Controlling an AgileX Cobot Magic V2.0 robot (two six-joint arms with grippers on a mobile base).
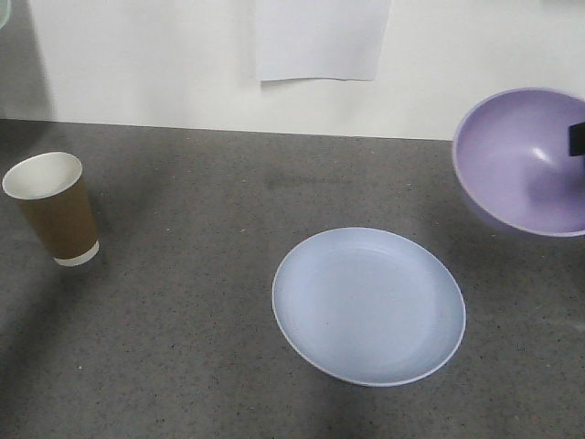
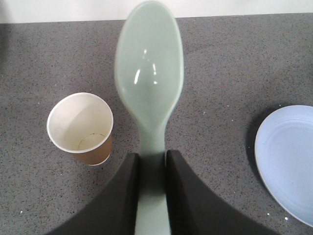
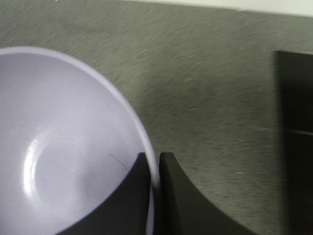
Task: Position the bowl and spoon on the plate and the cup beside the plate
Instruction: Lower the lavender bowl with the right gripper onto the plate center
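The pale blue plate (image 1: 368, 305) lies flat at the centre of the grey table; its left edge (image 2: 286, 159) shows in the left wrist view. The brown paper cup (image 1: 53, 208) stands upright at the far left, also seen as the cup (image 2: 82, 128) from above. My left gripper (image 2: 152, 159) is shut on the handle of the mint-green spoon (image 2: 149, 78), held above the table at the far left. The lilac bowl (image 1: 528, 162) hangs tilted in the air at the right edge. My right gripper (image 3: 154, 164) is shut on the bowl's rim (image 3: 58, 147), one finger inside, one outside.
A white wall with a taped sheet of paper (image 1: 322, 38) backs the table. A dark object (image 3: 295, 142) stands at the right in the right wrist view. Speckled grey tabletop (image 1: 201, 302) lies between cup and plate.
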